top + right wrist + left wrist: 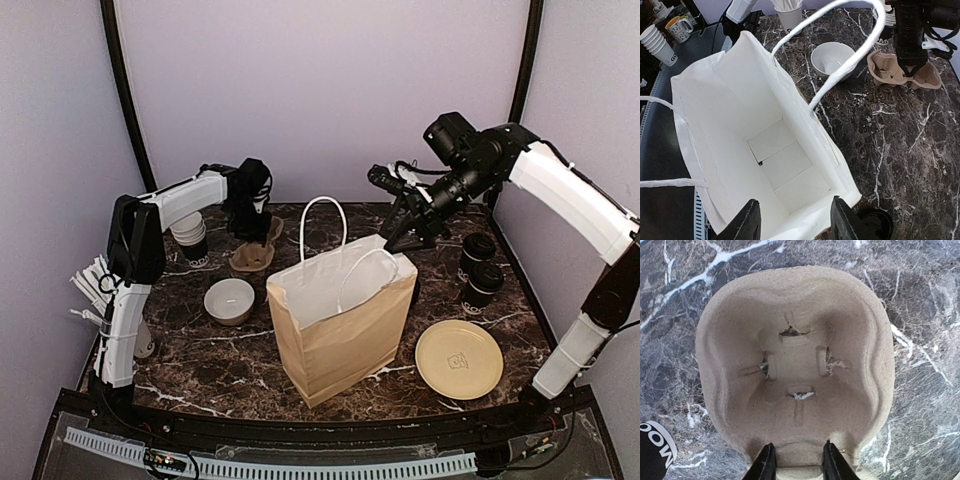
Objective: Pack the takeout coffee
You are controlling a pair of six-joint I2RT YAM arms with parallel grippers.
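Two lidded cups (484, 283) beside bag (340, 320); right gripper (794, 201) half-open over it; left gripper (798, 445) astride carrier's narrow middle, grip unclear.

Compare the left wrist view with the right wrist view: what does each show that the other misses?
Left wrist only: the cup carrier's slit centre up close, with the left gripper straddling the bridge between its two wells. Right wrist only: the paper bag's empty white inside, its handles, a white bowl. Both: the carrier and the marble table.
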